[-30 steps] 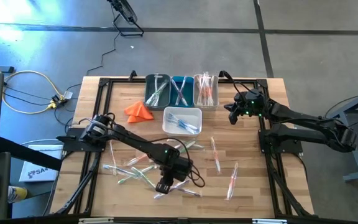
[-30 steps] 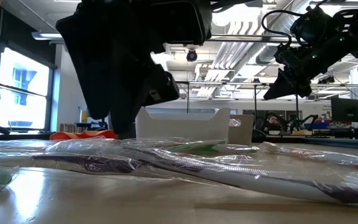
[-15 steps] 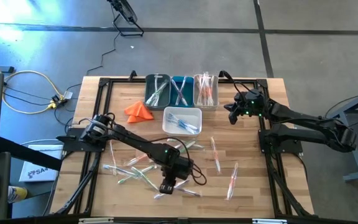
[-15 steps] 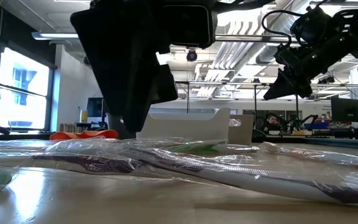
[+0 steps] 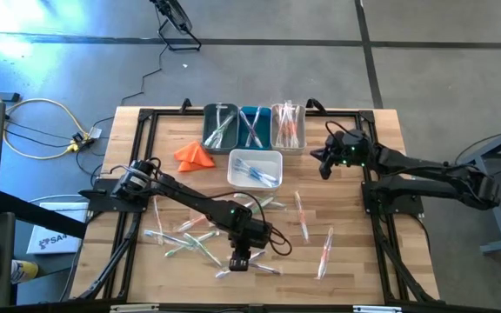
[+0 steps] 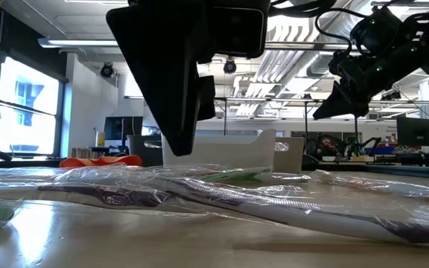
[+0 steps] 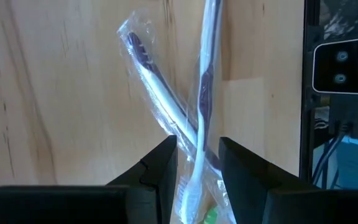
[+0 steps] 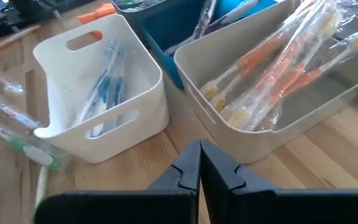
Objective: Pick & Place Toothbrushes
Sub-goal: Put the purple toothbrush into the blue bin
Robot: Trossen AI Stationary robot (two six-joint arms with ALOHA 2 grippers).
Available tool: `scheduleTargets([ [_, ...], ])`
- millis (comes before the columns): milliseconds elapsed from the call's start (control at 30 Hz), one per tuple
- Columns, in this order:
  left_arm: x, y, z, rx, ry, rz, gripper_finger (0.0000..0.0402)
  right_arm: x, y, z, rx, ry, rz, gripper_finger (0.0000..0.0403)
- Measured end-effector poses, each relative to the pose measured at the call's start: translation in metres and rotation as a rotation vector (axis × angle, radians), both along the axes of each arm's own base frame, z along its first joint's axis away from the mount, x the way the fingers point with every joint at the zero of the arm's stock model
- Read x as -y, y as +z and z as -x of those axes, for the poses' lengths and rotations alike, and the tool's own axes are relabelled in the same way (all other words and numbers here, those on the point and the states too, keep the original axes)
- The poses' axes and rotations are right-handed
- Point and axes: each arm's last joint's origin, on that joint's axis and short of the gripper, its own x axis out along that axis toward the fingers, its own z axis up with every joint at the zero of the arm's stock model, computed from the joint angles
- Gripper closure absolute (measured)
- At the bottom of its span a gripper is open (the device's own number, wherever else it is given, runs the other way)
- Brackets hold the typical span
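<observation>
left gripper: low over the table's near edge, about 6 o'clock from the white bin; fingers parted, a gap between them, nothing clamped.
under left gripper: two crossed toothbrushes in clear wrappers, whitish/purple handles, lying on the wood; the gap lines up over where they cross. Contact: can't tell from the wrist view.
low view: the left gripper shows as a big dark block hanging above the wrapped brushes in the foreground, apart from them.
right gripper: raised, at 3 o'clock of the white bin, just off the beige bin's right end; fingers pressed together, empty.
white bin: centre of table, blue-handled brushes inside.
rear bins, 12 o'clock of white bin, side by side: grey-green bin, blue bin, beige bin with orange-handled brushes.
loose toothbrushes: scatter of green/whitish ones at 7–8 o'clock of the white bin; orange/pink ones at 4–5 o'clock; one more at about 5 o'clock, nearer the bin.
orange cloth: folded, 9 o'clock of white bin, just beside it.
table: wood top, black frame rails along both sides.
</observation>
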Motion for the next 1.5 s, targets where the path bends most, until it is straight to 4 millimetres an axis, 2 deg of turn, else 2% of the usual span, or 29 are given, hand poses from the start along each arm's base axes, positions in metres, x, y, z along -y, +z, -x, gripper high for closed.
scheduleTargets([
  [467,0.017,-0.001,0.007,-0.018,0.057,-0.038,0.0284,-0.004,0.000,-0.002,0.005,0.050,-0.010,0.0401],
  [900,0.013,-0.005,0.015,-0.107,0.093,-0.112,0.0284,-0.004,0.000,-0.002,0.004,0.048,-0.008,0.0401],
  [1267,0.014,-0.018,0.012,-0.149,0.102,-0.102,0.0284,-0.004,0.000,-0.002,0.004,0.048,-0.009,0.0401],
  [1500,0.025,-0.030,0.008,-0.139,0.077,-0.064,0.0284,-0.004,0.000,-0.002,0.004,0.048,-0.009,0.0401],
])
